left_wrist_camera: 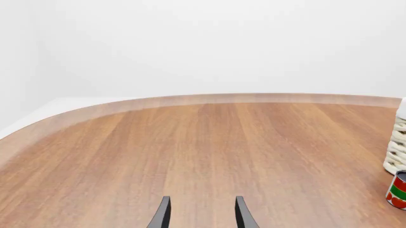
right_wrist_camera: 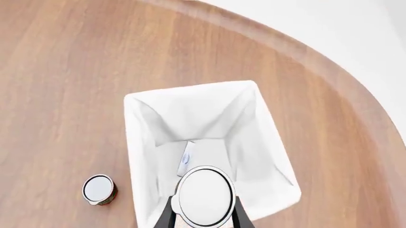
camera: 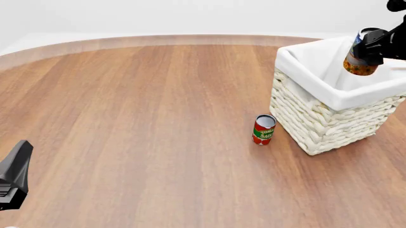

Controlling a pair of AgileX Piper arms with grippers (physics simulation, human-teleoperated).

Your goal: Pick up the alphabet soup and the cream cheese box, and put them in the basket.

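Observation:
My right gripper is shut on the alphabet soup, a can with a blue and orange label, and holds it above the basket. In the right wrist view the can's silver top hangs over the white-lined basket. The cream cheese box lies inside the basket on the liner, small and partly hidden by the can. My left gripper is open and empty, low over bare table at the near left.
A small red-and-green can stands upright just left of the basket; it also shows in the right wrist view and the left wrist view. The curved far table edge runs along the back.

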